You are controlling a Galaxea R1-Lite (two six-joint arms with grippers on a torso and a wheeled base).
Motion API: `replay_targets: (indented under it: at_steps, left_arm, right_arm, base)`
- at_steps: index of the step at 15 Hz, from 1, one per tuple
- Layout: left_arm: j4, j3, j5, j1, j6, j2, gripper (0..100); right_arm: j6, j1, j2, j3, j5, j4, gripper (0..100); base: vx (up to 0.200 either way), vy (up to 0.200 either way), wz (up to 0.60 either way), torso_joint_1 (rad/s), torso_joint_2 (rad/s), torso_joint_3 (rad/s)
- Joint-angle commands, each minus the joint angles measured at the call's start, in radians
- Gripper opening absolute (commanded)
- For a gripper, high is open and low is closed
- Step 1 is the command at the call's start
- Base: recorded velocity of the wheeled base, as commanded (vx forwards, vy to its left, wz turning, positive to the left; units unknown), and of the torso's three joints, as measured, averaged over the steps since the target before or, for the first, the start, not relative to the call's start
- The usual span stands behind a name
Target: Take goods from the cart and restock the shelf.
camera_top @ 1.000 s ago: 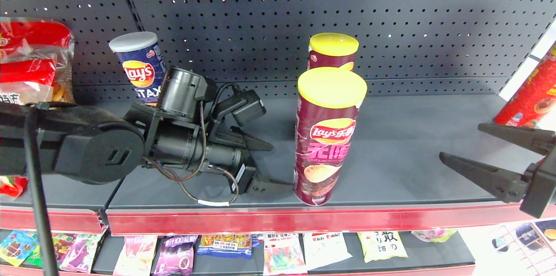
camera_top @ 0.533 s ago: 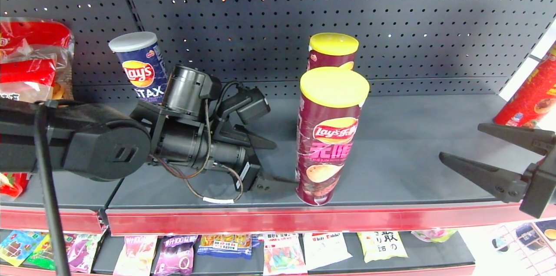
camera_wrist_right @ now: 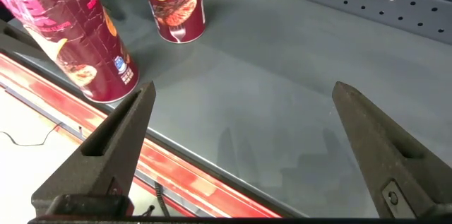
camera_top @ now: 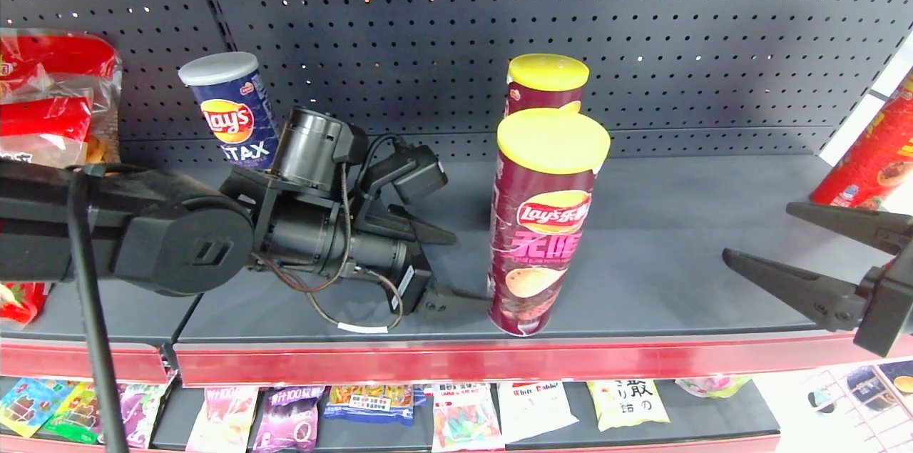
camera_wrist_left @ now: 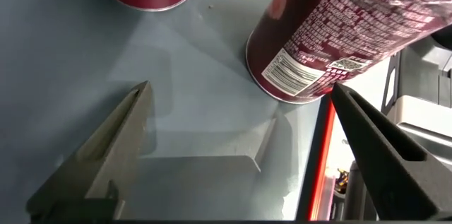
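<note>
Maroon can (camera_top: pixel 540 225), barcode (camera_wrist_left: pixel 300 72) facing spread left tool (camera_wrist_left: pixel 241 88)

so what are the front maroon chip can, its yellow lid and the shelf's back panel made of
Front maroon chip can: probably a paperboard tube in a glossy printed wrap; it shows sheen and a crinkled pattern.
Yellow lid: likely moulded plastic, smooth and matte, with a lipped rim.
Back panel: seemingly painted sheet metal, matte dark grey, punched with regular holes.

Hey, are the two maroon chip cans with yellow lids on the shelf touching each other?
Apart. The right wrist view shows a strip of bare shelf between the front can and the back can; both stand on it separately.
</note>
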Motion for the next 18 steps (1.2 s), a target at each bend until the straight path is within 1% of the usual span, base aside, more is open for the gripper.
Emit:
replay_targets:
  at_steps: [1, 18]
  left_arm:
    - [-0.001, -0.009, 0.001, 0.001, 0.0, 0.007, 100]
    - [-0.001, -0.015, 0.001, 0.0, 0.0, 0.015, 100]
  right_arm:
    - [-0.002, 0.0, 0.002, 0.0, 0.001, -0.001, 100]
    - [0.0, -0.007, -0.01, 0.003, 0.001, -0.001, 100]
  base:
    - [0.0, 0.0, 0.0, 0.0, 0.0, 0.0]
    - [0.0, 0.0, 0.0, 0.0, 0.0, 0.0]
